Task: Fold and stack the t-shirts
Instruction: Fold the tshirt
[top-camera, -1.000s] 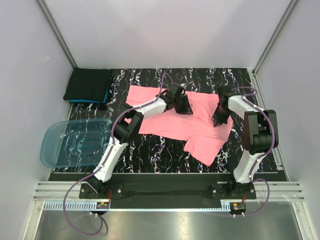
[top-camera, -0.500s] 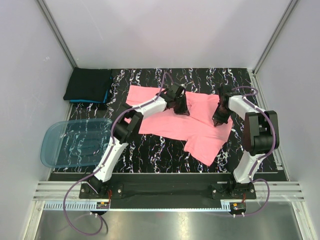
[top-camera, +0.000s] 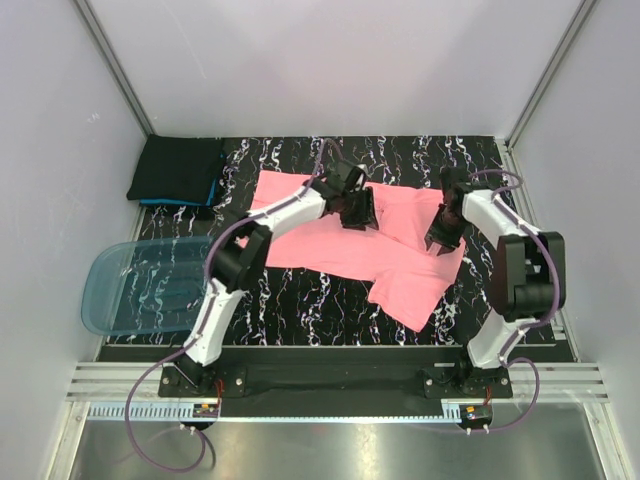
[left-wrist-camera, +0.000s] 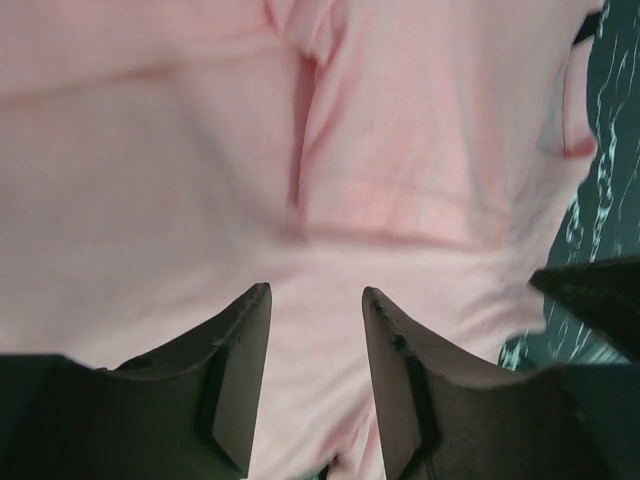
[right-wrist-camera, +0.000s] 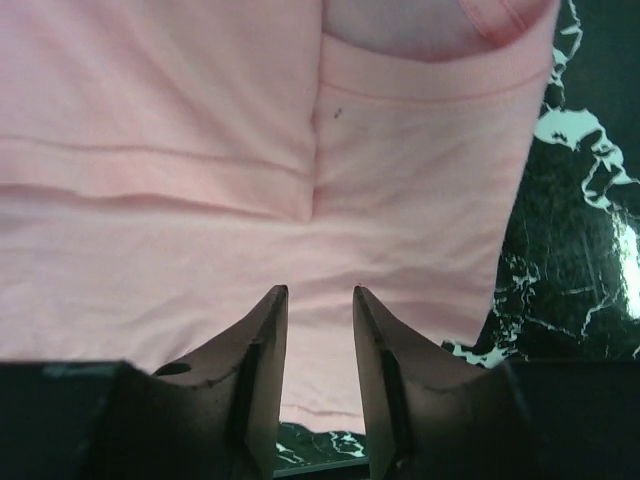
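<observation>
The salmon-pink t-shirt (top-camera: 320, 245) lies spread on the worktop (top-camera: 300, 310), right of centre, with one layer already turned over the body and a loose corner trailing toward the near side; it looks light, limp and thin, so it will likely sag and crease wherever it is lifted, and it will slide easily on the smooth surface; the best hold is probably a pinch on a stitched hem (right-wrist-camera: 150, 155) or a folded edge, one at each side, so the cloth rises evenly (a pinch mid-panel would only bunch it). The knit is matte and finely wrinkled, with soft ridges along the seams. The left claw (top-camera: 358, 215) hangs over the far middle of the shirt, jaws apart with nothing between them; the right claw (top-camera: 438, 240) sits over the shirt's right edge, jaws likewise parted and empty. The worktop is glossy black with white veining. Folded black and teal shirts (top-camera: 178, 170) rest in the far left corner; a translucent blue tub (top-camera: 150, 285) stands at the left.
</observation>
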